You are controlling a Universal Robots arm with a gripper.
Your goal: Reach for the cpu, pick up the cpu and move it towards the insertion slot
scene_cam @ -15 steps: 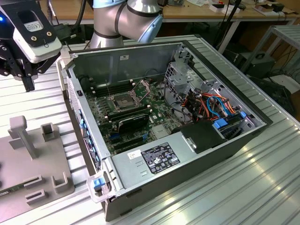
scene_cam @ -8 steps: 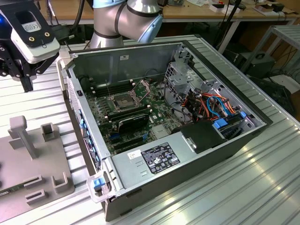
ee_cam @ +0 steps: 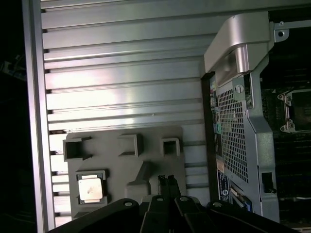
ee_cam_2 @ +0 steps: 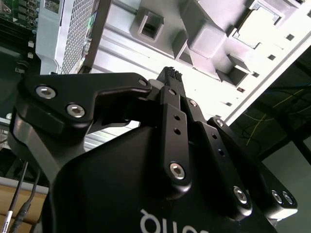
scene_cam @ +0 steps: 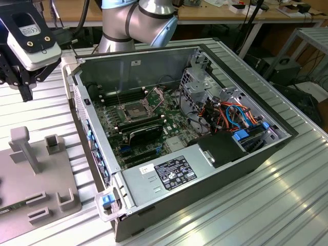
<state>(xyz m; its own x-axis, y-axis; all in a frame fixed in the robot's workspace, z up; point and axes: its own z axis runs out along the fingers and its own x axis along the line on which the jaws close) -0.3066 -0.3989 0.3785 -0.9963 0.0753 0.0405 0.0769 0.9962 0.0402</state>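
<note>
The black pincer point(ee_cam: 167, 180), its two thin fingers pressed together on nothing, hangs over a flat grey holder plate point(ee_cam: 112, 167). The small silvery square cpu point(ee_cam: 91, 188) lies in a square pocket of that plate, with little grey blocks point(ee_cam: 130, 144) near it. The metal wall of the open computer box point(ee_cam: 238, 131) stands between the plate and the metal-framed square insertion slot point(scene_cam: 134, 110). The ribbed silver worktop point(ee_cam: 121, 73) gives open room alongside.

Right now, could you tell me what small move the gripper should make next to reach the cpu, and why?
Probably a short sideways shift along the grey fixture plate, bringing the gripper over the cpu. In the first wrist view the cpu lies flat in a square pocket, while the gripper, holding nothing, hangs over another part of the plate, apart from it.
</note>
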